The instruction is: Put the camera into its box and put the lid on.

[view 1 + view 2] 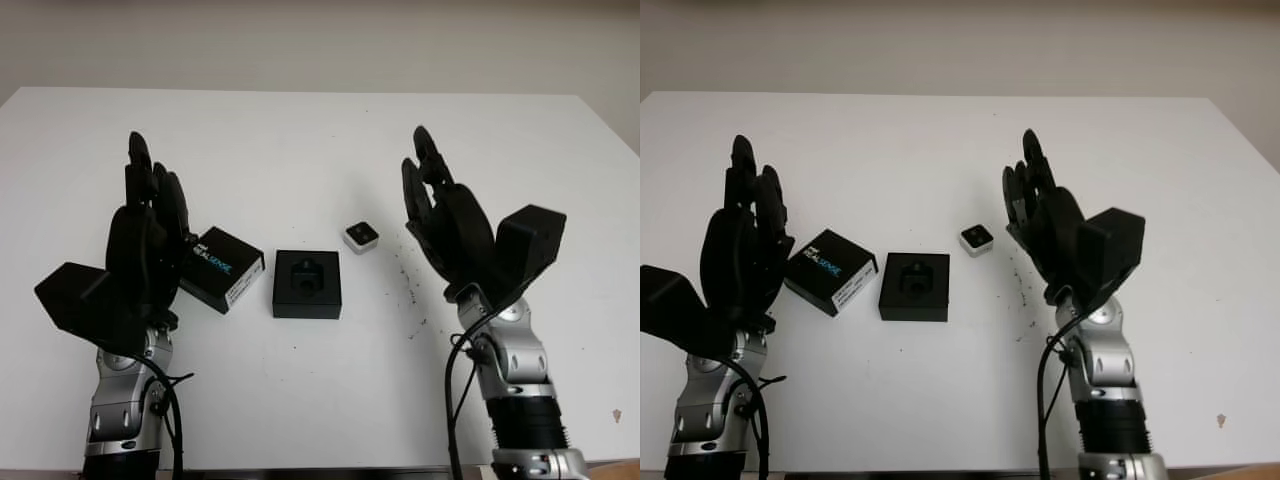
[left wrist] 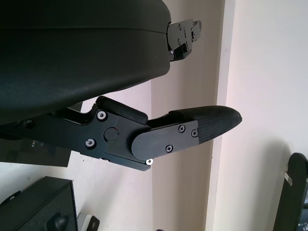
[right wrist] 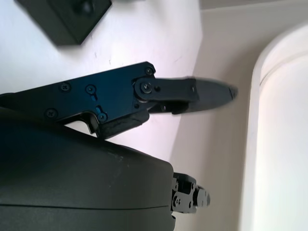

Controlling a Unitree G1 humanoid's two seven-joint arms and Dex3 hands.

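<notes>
From the head views I had the open black box (image 1: pixel 307 284) near the middle of the white desk (image 1: pixel 300 140), its foam insert showing. The small silver-edged camera (image 1: pixel 360 236) lay just beyond the box's far right corner, apart from it. The printed lid (image 1: pixel 222 268) sat tilted close beside the box on its left. My left robot hand (image 1: pixel 148 235) stood raised beside the lid, fingers extended and holding nothing; my right robot hand (image 1: pixel 445 225) hovered to the right of the camera, likewise open and empty.

In the left wrist view, one fingertip (image 2: pixel 211 122) stretched out straight, with the box (image 2: pixel 41 204) at the edge.

The right wrist view showed the box (image 3: pixel 62 17) beyond an extended finger (image 3: pixel 192 94).

I judged the camera light, rigid and slick, with a lens to protect, so I would pinch its side edges.
</notes>
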